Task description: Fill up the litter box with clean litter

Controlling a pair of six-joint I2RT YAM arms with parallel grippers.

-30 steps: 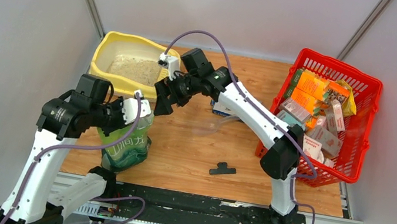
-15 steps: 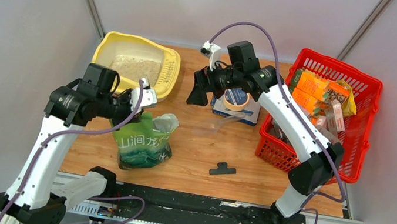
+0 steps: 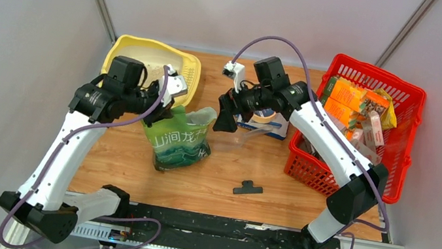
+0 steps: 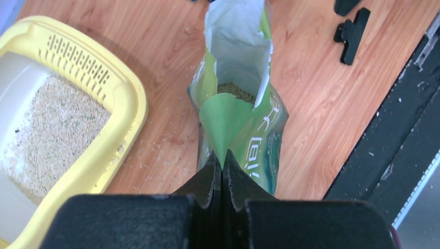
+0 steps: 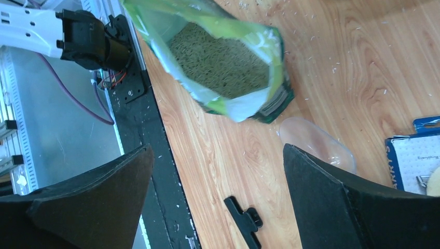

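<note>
The pale yellow litter box [image 3: 190,75] sits at the back left with a layer of beige clean litter [image 4: 49,127] in it; its rim [image 4: 126,106] shows in the left wrist view. Just right of it stands the green pouch [image 3: 180,141], mouth open, with granules inside [image 5: 220,54]. My left gripper [image 4: 222,160] is shut on the pouch's near top edge [image 4: 228,116] and holds it upright. My right gripper [image 3: 226,117] hovers open to the right of the pouch [image 5: 228,98], apart from it, with nothing between its fingers [image 5: 217,150].
A red basket [image 3: 406,106] of cartons stands at the right. A tape roll on a blue and white box [image 3: 263,119] lies behind my right gripper, with a clear plastic piece [image 5: 317,144] beside it. A black clip [image 3: 248,187] lies near the front rail [image 3: 223,227]. Spilled grains dot the wood.
My left arm has carried the pouch right and farther back, next to the litter box. My right gripper has left the box's corner, swung right and opened wider.
</note>
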